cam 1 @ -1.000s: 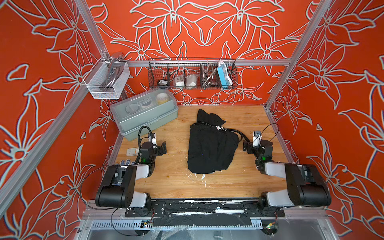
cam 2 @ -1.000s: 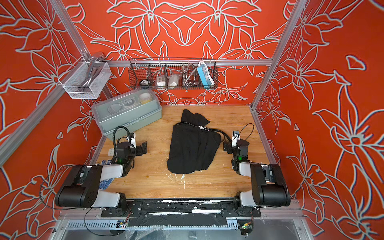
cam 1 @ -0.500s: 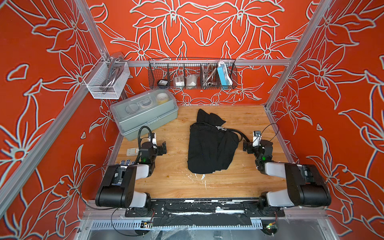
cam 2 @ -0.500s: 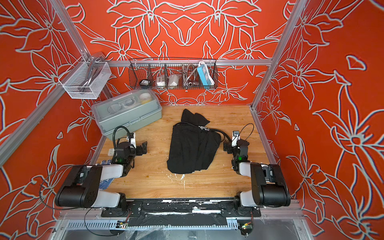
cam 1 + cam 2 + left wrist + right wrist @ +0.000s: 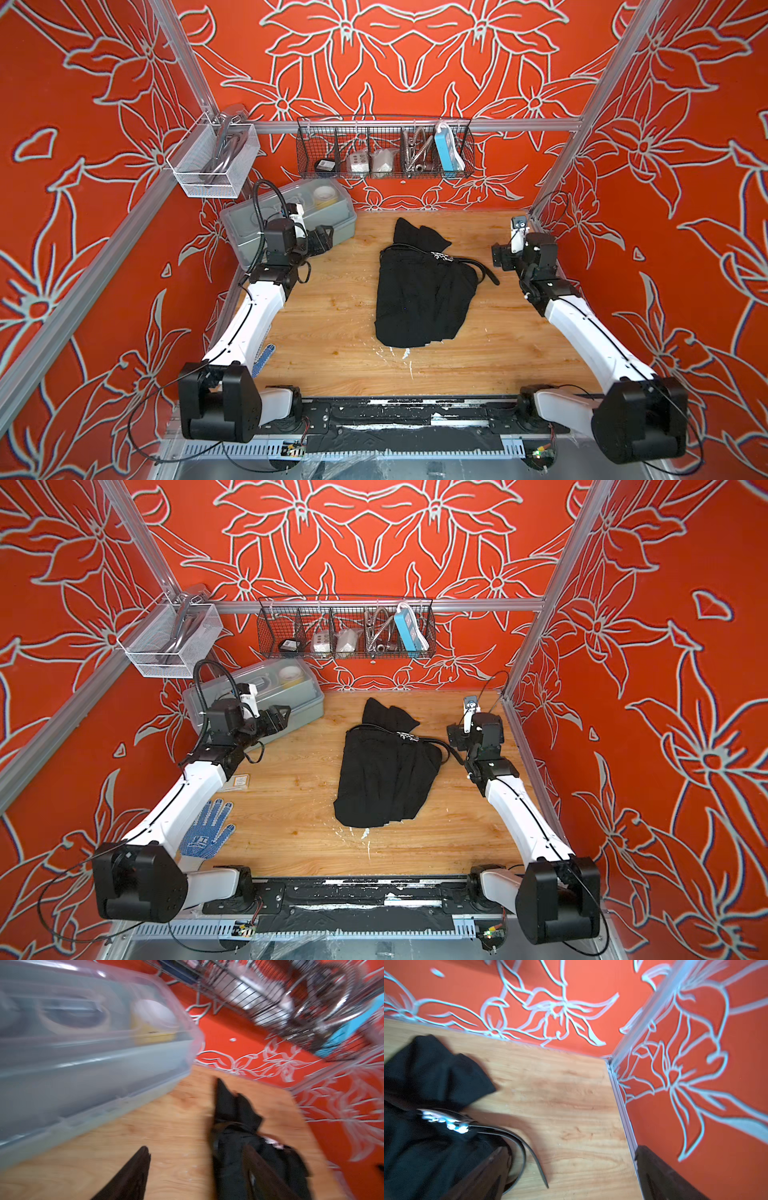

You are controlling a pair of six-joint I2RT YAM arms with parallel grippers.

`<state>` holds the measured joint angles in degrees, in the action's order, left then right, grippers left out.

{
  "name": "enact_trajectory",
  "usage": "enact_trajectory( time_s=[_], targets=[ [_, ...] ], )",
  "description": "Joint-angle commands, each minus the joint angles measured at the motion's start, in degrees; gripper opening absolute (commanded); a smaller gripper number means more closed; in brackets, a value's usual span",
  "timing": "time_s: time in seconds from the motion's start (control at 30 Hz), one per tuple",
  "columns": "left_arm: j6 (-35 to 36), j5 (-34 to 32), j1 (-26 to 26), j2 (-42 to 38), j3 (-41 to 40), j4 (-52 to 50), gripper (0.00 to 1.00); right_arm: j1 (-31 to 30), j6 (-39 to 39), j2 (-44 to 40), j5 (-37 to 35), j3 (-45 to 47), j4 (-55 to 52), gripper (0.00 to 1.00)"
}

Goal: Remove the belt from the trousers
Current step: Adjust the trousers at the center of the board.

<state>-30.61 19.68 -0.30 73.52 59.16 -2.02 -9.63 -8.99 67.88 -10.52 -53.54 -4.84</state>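
The left gripper [image 5: 323,241] hangs beside the grey storage box [image 5: 340,224], jaws apart and empty, though its blurred wrist view leaves the width unclear. In the middle the trousers [image 5: 419,299] lie folded, soft and limp, likely to drag along unless pinned. The belt [image 5: 489,276] sits at their far end, silvery buckle [image 5: 442,257] on top, its stiffer, smooth tail curling off onto the wooden table [image 5: 332,332]: probably the best place to pinch. Near it, the right gripper [image 5: 500,257] stands wide open, empty.
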Motion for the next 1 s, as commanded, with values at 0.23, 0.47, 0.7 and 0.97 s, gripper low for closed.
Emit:
enact_trajectory(
  time_s=[0.23, 0.47, 0.7, 0.97],
  targets=[
    [-38.23, 16.44, -10.82, 4.54, -1.81, -5.19, 0.62, -10.10, -6.57, 12.71, -0.56, -9.85, -19.63, 1.00],
    [-32.78, 12.95, -15.45, 10.87, 6.60, -11.68, 0.60, -11.00, -2.01, 23.98, 2.40, -16.66, -21.07, 1.00],
    [-31.20, 14.22, -16.54, 16.83, 10.95, -10.90, 0.60, -11.03, -1.14, 33.45, 2.48, -21.85, -24.02, 0.96],
    [-30.56, 16.38, -16.58, 17.87, 9.05, -9.93, 0.61, -11.02, -2.40, 38.07, 1.27, -24.29, -21.22, 0.96]
  ],
)
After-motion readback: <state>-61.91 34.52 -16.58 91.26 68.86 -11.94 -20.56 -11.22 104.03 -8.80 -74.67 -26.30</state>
